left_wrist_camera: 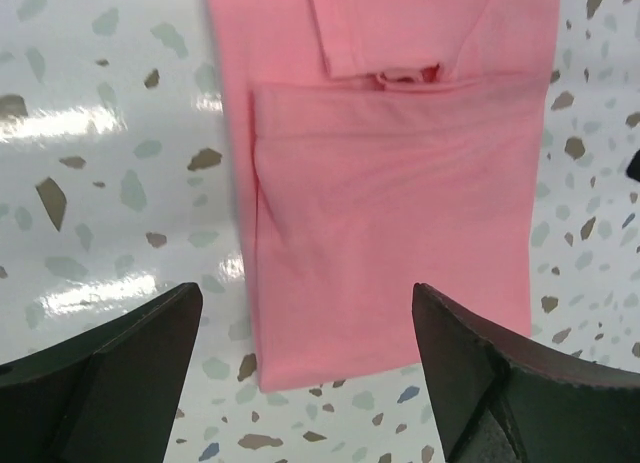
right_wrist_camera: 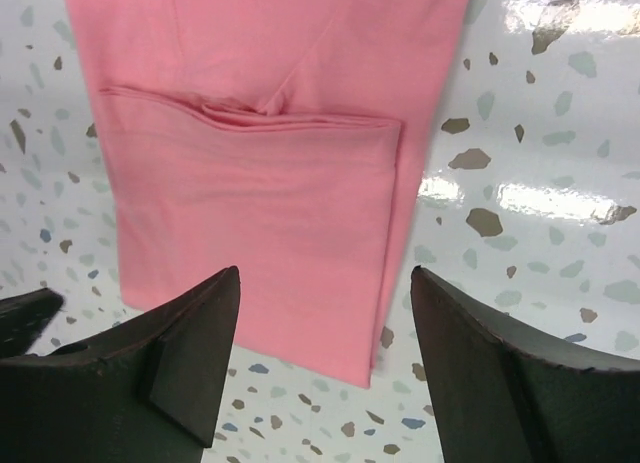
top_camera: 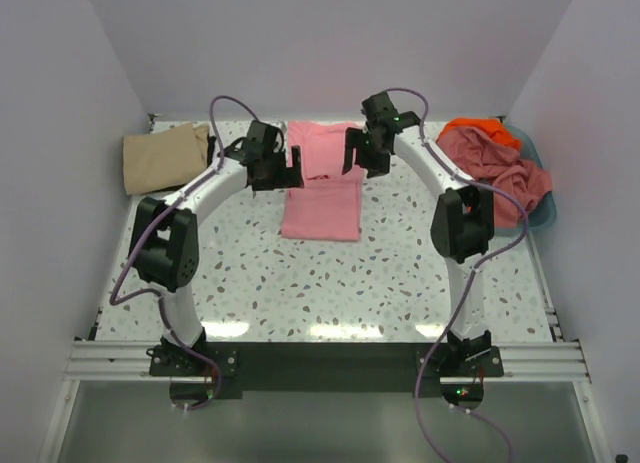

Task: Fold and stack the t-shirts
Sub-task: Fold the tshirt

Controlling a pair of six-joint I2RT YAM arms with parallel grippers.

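A light pink t-shirt [top_camera: 322, 188] lies partly folded at the back middle of the table, its lower half doubled over in a long strip. My left gripper [top_camera: 292, 169] hovers open over its left edge, and my right gripper [top_camera: 354, 151] hovers open over its right edge. In the left wrist view the pink shirt [left_wrist_camera: 390, 213] shows between and beyond the open gripper [left_wrist_camera: 308, 293]. In the right wrist view the shirt [right_wrist_camera: 250, 213] lies below the open gripper [right_wrist_camera: 325, 275]. Neither gripper holds cloth. A folded tan t-shirt [top_camera: 165, 155] lies at the back left.
A blue basket [top_camera: 545, 215] at the back right holds a crumpled dusty pink shirt [top_camera: 500, 168] and an orange shirt [top_camera: 480, 128]. White walls close the back and both sides. The speckled tabletop [top_camera: 330, 283] stretches to the near edge.
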